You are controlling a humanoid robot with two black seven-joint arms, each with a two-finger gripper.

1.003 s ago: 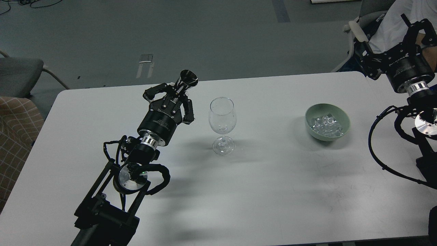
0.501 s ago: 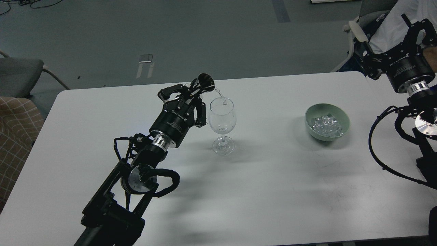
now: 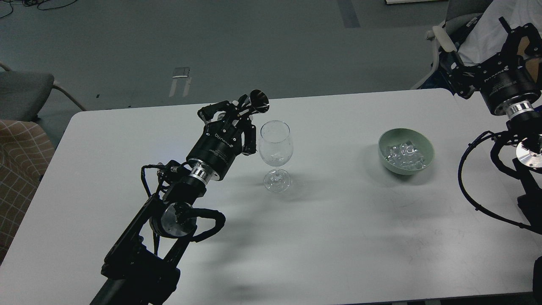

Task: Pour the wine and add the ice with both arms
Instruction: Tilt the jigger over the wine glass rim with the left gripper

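Note:
A clear wine glass (image 3: 275, 154) stands upright near the middle of the white table (image 3: 330, 237). My left gripper (image 3: 237, 116) is shut on a small dark metal cup (image 3: 257, 101), tilted with its mouth toward the glass, just left of and above the rim. No stream shows from the cup. A pale green bowl (image 3: 406, 151) to the right holds the ice (image 3: 403, 154), several clear cubes. My right gripper (image 3: 487, 46) is raised beyond the table's far right corner, open and empty.
A grey chair (image 3: 25, 89) and a checked cushion (image 3: 19, 161) are left of the table. A person in white sits on a chair (image 3: 449, 38) at the far right, behind my right gripper. Looped cables hang from both arms.
My left gripper moved right and tilted the cup toward the glass. Clear liquid streamed into the glass half a second ago; now the stream has stopped and the cup sits slightly farther right.

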